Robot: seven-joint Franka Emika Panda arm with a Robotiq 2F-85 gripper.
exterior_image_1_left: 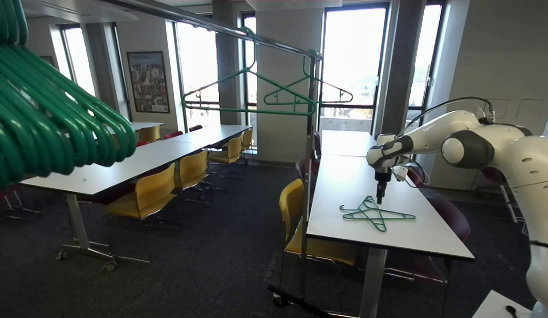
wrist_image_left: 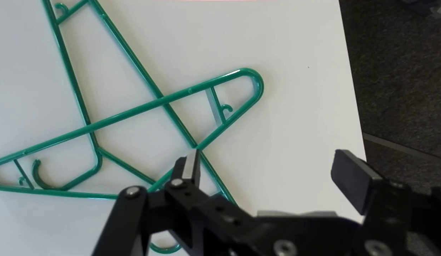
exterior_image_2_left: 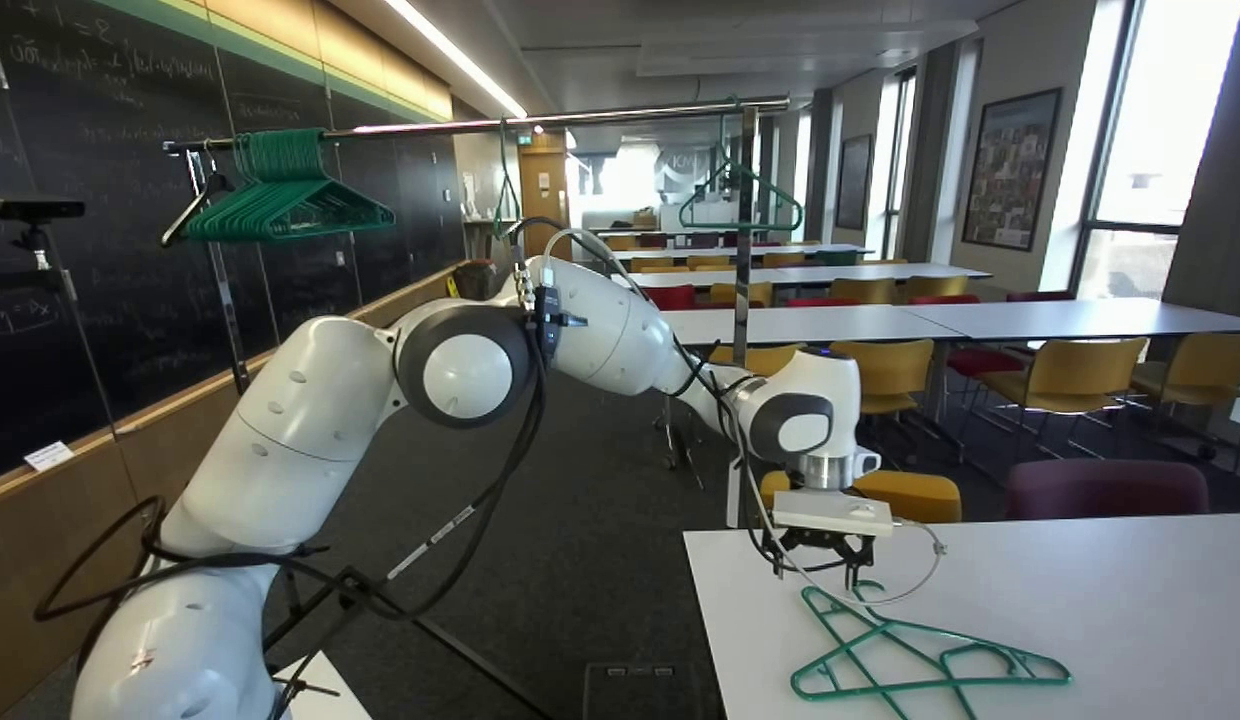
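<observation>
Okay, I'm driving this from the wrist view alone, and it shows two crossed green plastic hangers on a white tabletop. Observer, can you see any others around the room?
Observer: Yes. In both exterior views, a bunch of green plastic hangers hangs from a shiny metal rail.
Operator: What's above my end effector?
Observer: A white jointed robot arm, which arches high, then bends down over the white rectangular table.
Operator: Any furniture beside that table?
Observer: In an exterior view, a yellow chair with metal legs stands at one side, partly tucked under it.
</observation>
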